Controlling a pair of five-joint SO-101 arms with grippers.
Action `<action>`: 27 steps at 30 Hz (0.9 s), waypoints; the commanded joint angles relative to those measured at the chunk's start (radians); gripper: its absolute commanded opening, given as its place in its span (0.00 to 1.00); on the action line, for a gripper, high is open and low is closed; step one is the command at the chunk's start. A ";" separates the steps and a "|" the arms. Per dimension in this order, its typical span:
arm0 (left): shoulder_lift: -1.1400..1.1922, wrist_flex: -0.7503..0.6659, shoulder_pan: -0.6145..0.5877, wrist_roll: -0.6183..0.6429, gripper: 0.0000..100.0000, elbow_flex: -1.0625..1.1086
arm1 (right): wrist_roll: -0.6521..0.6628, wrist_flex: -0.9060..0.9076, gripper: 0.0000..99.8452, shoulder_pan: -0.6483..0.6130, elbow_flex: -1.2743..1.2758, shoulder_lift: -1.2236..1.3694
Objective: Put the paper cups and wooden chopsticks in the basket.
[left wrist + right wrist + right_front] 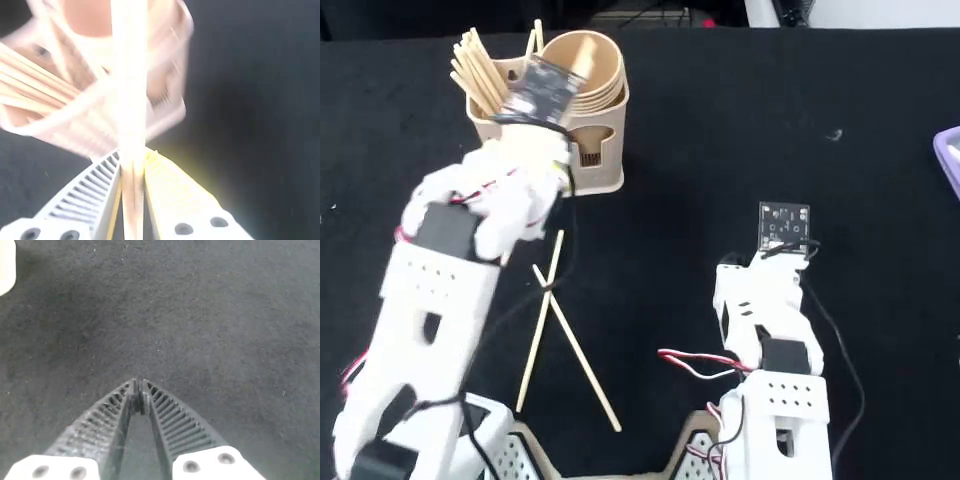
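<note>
Upper left, the basket (600, 170) is crowded by the left arm (470, 230). Crossed chopsticks (549, 290) clutter lower centre, but the worktop (770, 110) upper right's wide open.

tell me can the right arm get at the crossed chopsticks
Probably yes: the crossed chopsticks lie on bare cloth between the arms with nothing over them. The right gripper is shut and empty; the left gripper is off at the basket, holding another chopstick.

A black cloth (740, 110) is spread across the whole high view. A purple thing (950, 158) is cut off at the right edge. A small pale speck (833, 134) is seen on the cloth near it.
</note>
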 commanded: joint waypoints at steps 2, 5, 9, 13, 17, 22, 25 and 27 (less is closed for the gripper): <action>-0.068 -0.135 -0.051 0.100 0.03 -0.061 | -0.005 -0.023 0.01 0.014 -0.042 -0.012; -0.069 -0.204 -0.087 0.149 0.03 -0.062 | 0.000 -0.025 0.01 0.014 -0.031 -0.019; -0.069 -0.364 -0.153 0.236 0.03 -0.062 | 0.000 -0.025 0.01 0.012 -0.031 -0.019; -0.068 -0.549 -0.216 0.351 0.03 -0.062 | 0.000 -0.025 0.01 0.012 -0.031 -0.019; -0.060 -0.678 -0.223 0.404 0.03 -0.062 | 0.002 -0.026 0.01 0.012 -0.031 -0.019; -0.043 -0.798 -0.217 0.404 0.03 -0.051 | 0.002 -0.026 0.01 -0.014 -0.030 -0.019; 0.028 -0.850 -0.222 0.404 0.03 -0.051 | 0.002 -0.026 0.01 -0.014 -0.028 -0.019; 0.094 -0.858 -0.223 0.404 0.03 -0.054 | 0.002 -0.026 0.01 -0.014 -0.028 -0.019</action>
